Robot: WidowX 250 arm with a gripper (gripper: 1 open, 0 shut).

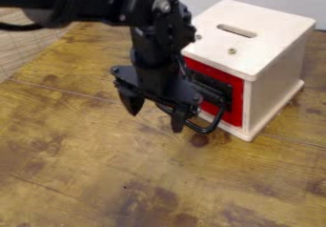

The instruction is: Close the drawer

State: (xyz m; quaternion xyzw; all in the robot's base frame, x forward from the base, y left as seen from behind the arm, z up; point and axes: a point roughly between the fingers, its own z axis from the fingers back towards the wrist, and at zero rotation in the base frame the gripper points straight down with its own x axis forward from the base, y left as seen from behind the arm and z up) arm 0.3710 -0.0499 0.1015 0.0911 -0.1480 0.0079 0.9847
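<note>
Red drawer fully in cabinet | jaws apart, beside handle

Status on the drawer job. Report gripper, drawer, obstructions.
Gripper open, holding nothing, right in front of the drawer. Drawer fully in, red front and black handle showing. Nothing seen blocking it.

Bulky matte-black arm ending in two tapered black fingers.

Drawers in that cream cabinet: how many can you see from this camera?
1. The red drawer sits in the cabinet's front face, low on the side toward the claw, its black wire handle sticking out. The arm may hide others.
</note>
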